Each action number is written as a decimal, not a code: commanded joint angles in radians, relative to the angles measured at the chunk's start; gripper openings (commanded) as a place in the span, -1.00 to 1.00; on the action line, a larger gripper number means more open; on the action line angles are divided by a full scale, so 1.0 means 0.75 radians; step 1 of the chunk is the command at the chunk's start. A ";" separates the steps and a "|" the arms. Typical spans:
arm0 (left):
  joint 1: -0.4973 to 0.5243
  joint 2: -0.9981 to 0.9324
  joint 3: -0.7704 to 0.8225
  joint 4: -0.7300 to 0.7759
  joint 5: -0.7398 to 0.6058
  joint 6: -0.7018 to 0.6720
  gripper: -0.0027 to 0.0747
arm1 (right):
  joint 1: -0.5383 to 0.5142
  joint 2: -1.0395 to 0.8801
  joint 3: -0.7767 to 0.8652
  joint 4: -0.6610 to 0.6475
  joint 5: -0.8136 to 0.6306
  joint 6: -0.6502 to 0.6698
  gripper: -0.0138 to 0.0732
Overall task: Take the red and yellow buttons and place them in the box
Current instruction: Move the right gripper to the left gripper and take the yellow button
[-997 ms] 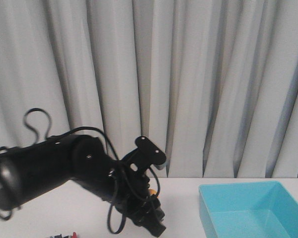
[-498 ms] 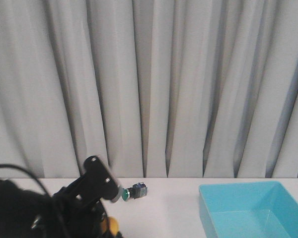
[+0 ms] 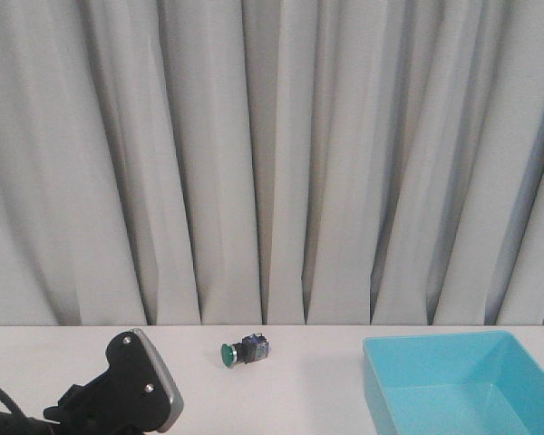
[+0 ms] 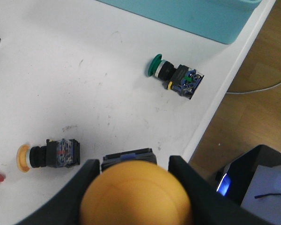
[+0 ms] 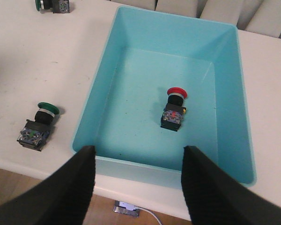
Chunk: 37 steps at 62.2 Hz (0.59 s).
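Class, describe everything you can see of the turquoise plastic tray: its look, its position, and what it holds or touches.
The shallow rectangular turquoise plastic tray has smooth upright walls and looks glossy. It sits flat on the white table, close to one table edge. Inside, a red-capped pushbutton on a dark body lies on the floor, apart from the walls. A green-capped button lies outside, beside one wall. The right gripper hovers open over the tray's near wall, not touching it.

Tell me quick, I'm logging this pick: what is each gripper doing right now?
Left gripper: closed on a yellow button.
Right gripper: open, holding nothing, above the box.
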 commanded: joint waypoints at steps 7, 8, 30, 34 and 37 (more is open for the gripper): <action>-0.005 -0.036 -0.034 -0.071 -0.130 0.011 -0.34 | -0.005 0.023 -0.034 0.031 -0.043 -0.012 0.24; -0.005 -0.036 -0.034 -0.071 -0.134 0.011 -0.34 | -0.005 0.023 -0.034 0.031 -0.043 -0.012 0.24; -0.005 -0.036 -0.034 -0.071 -0.143 0.011 -0.34 | -0.005 0.023 -0.034 0.034 -0.045 -0.038 0.26; -0.005 -0.036 -0.034 -0.071 -0.143 0.011 -0.34 | -0.005 0.023 -0.034 0.045 -0.051 -0.038 0.30; -0.005 -0.036 -0.034 -0.071 -0.145 0.011 -0.34 | -0.005 0.033 -0.036 0.052 -0.059 -0.038 0.35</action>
